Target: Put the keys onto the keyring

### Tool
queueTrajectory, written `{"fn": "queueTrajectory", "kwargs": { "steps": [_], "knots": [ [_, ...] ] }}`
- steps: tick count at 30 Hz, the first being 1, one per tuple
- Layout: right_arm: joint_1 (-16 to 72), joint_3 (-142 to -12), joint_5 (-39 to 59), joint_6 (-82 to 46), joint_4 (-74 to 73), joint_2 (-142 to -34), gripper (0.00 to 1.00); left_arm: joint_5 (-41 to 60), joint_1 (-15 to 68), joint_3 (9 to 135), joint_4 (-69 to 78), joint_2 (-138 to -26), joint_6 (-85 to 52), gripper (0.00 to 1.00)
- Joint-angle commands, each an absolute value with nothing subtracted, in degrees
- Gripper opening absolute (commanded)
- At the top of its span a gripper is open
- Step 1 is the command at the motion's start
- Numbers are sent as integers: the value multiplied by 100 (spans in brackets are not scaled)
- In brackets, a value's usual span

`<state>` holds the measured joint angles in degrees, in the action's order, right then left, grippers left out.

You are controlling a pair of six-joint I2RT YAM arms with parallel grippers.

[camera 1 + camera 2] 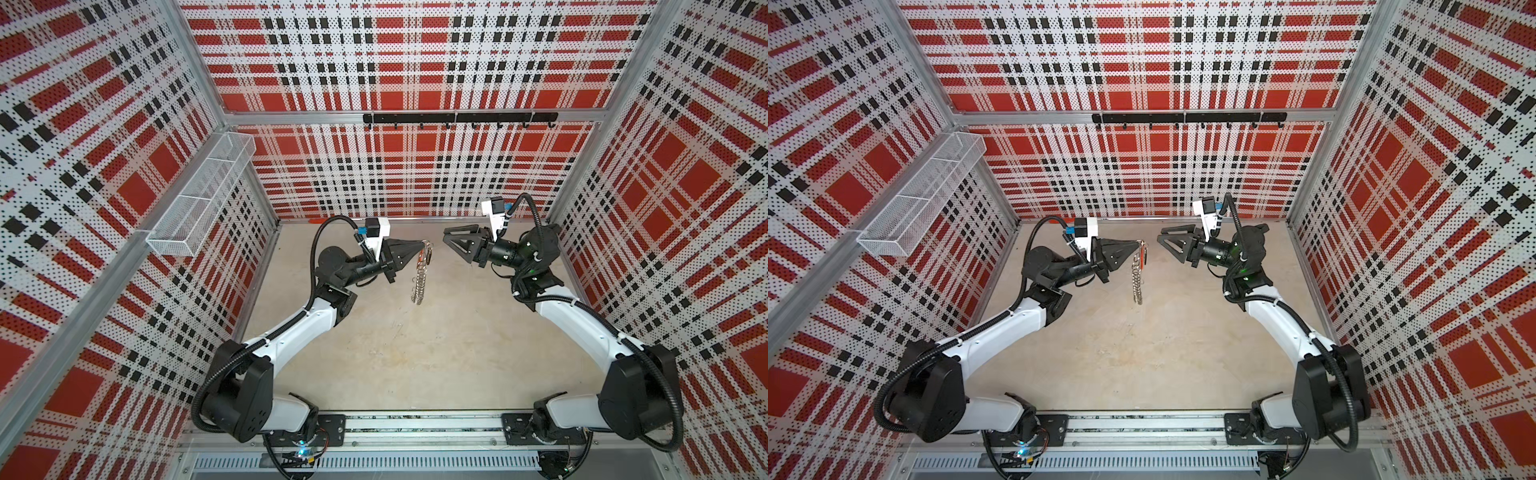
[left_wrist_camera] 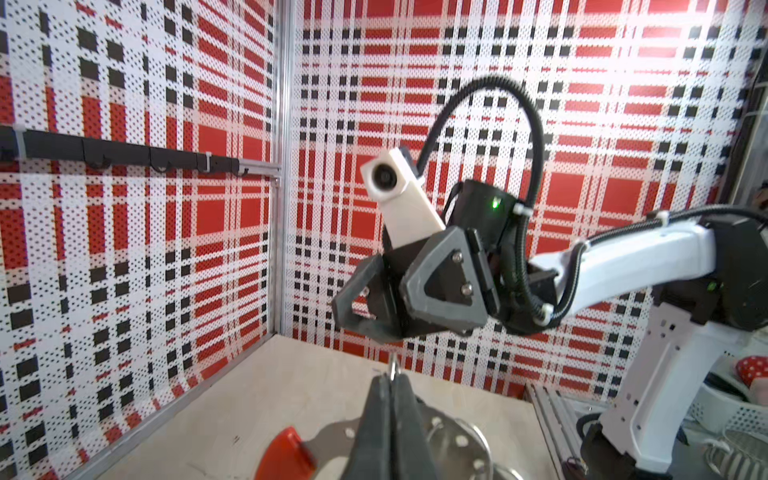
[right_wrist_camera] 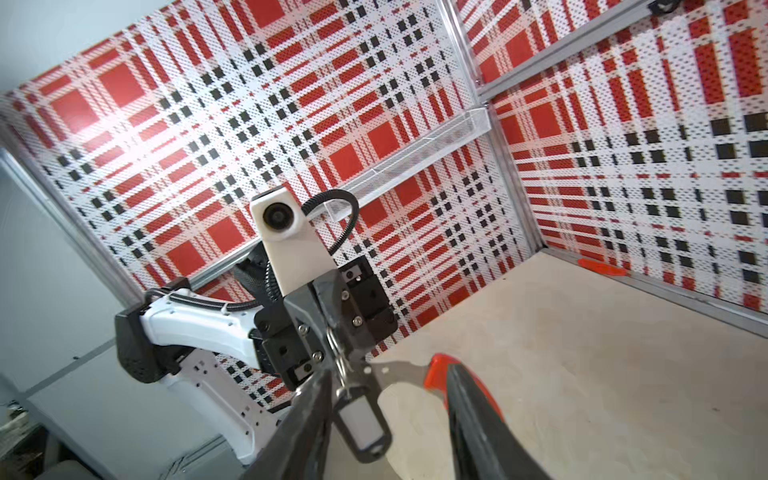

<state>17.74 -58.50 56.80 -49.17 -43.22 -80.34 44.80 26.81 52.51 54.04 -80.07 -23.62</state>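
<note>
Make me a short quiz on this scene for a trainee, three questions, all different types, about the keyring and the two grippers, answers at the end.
1. True or false: the right gripper is shut on the keyring.
2. Which holds the keyring up off the table? A. left gripper B. right gripper C. neither
3. What colour is the keyring's curved segment?

Key: 1. False: its jaws are open and clear of the keyring. 2. A. 3. Red.

Grey, red-tipped keyring hangs edge-on in midair, black-tagged keys seemingly dangling from it.
</note>
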Motion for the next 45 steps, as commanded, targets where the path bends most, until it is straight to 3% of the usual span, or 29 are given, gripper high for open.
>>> {"fn": "queueTrajectory", "kwargs": {
  "steps": [1,18,45],
  "knots": [
    [1845,-5842,5974,-5959,-5783,-8179,48,4087,2739,5311,6332,-8005,-2962,0],
    [2287,-6436,5609,-4859,-4280,-8212,47,3651,2954,5120,6460,-8027,-2813,0],
    [2302,-6649,5422,-4306,-3436,-8034,30,3767,2953,5181,6460,-8120,-2804,0]
  ]
}}
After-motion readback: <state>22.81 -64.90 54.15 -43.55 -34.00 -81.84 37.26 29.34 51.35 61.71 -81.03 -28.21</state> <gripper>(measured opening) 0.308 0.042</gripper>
